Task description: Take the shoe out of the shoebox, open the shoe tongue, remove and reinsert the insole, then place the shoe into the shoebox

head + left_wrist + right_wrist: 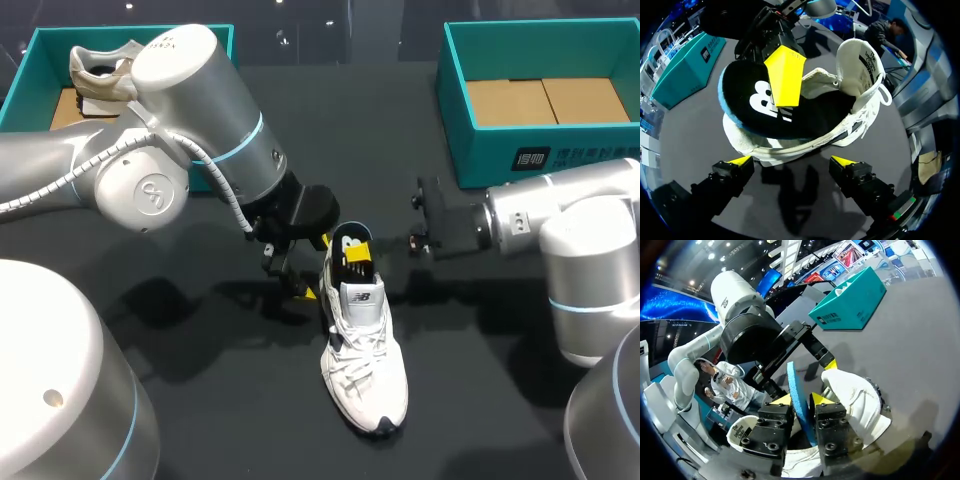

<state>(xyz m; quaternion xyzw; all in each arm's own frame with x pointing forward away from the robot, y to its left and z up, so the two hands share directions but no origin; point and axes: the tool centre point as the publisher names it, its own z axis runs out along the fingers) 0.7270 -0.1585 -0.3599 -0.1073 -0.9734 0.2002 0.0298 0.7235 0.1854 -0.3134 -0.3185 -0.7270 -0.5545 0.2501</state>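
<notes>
Between right fingers (pixel 822 400) stands a thin, blue-edged insole (pixel 795 390).

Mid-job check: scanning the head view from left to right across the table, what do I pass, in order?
Left teal shoebox with a beige shoe in it → left pincer → white sneaker standing on the table → right teal shoebox.

A dark matte tabletop (pixel 480 400) carries a white lace-up sneaker (pixel 365 375) mid-table (upright on its sole), a teal cardboard shoebox (pixel 22 78) far left, a second teal shoebox (pixel 540 158) far right.
</notes>
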